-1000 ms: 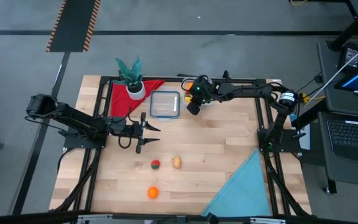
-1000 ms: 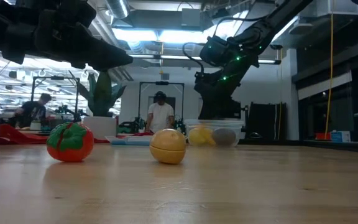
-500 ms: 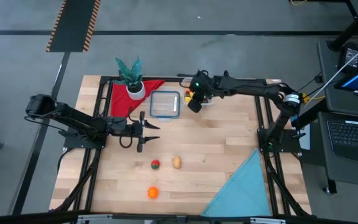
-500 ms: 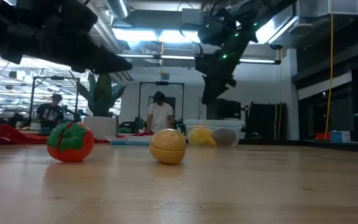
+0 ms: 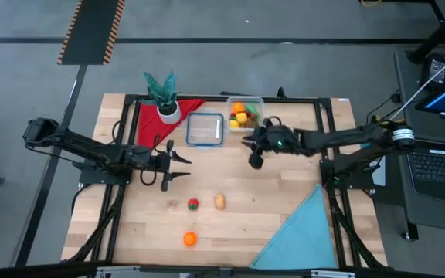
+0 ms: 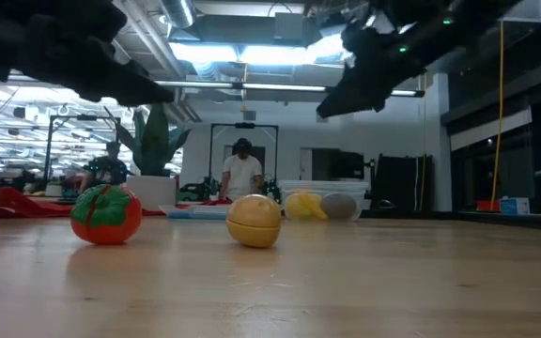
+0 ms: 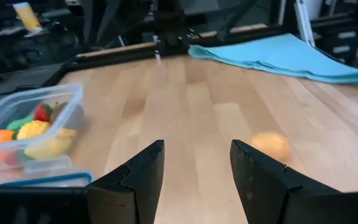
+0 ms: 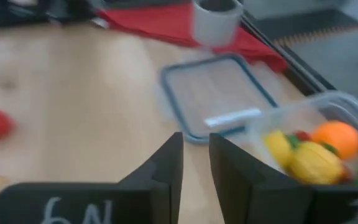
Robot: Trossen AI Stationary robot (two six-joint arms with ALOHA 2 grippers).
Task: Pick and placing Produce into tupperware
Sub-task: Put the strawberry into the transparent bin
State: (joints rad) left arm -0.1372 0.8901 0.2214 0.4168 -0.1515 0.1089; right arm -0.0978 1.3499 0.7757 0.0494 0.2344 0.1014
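Tub: the clear tub (image 5: 246, 111) sits at the far edge of the bench (image 5: 284, 193), just beside the flat lid with a blue rim (image 5: 205, 129). It holds several small toy fruits and vegetables, orange, yellow, red and green (image 5: 242, 114).

Tub in the wrist views: the left wrist view shows the tub (image 7: 27, 130) with its orange, yellow, red and green pieces; the right wrist view shows it (image 8: 328, 137) next to the lid (image 8: 219, 99).

Loose produce: three pieces lie on the bench well apart from the tub, nearer the front edge. A red-and-green piece (image 5: 193, 204) and a tan piece (image 5: 219, 201) lie side by side; an orange piece (image 5: 189, 239) lies nearer the front edge than those two.

Low view: the red-and-green piece (image 6: 107, 214) and the tan piece (image 6: 254, 221) sit in front, with the tub (image 6: 322, 199) far behind them.

Right gripper: the right gripper (image 5: 255, 161) hangs above the bench near the tub, on its front side. Its jaws are slightly parted and hold nothing.

Left gripper: the left gripper (image 5: 178, 164) is over the bench on the front side of the lid, farther from the tub. Its jaws are spread apart and empty.

Other things: a potted plant (image 5: 162, 96) stands on a red cloth (image 5: 151, 122) beyond the lid from the tub; a blue cloth (image 5: 304, 232) lies at the front right corner.
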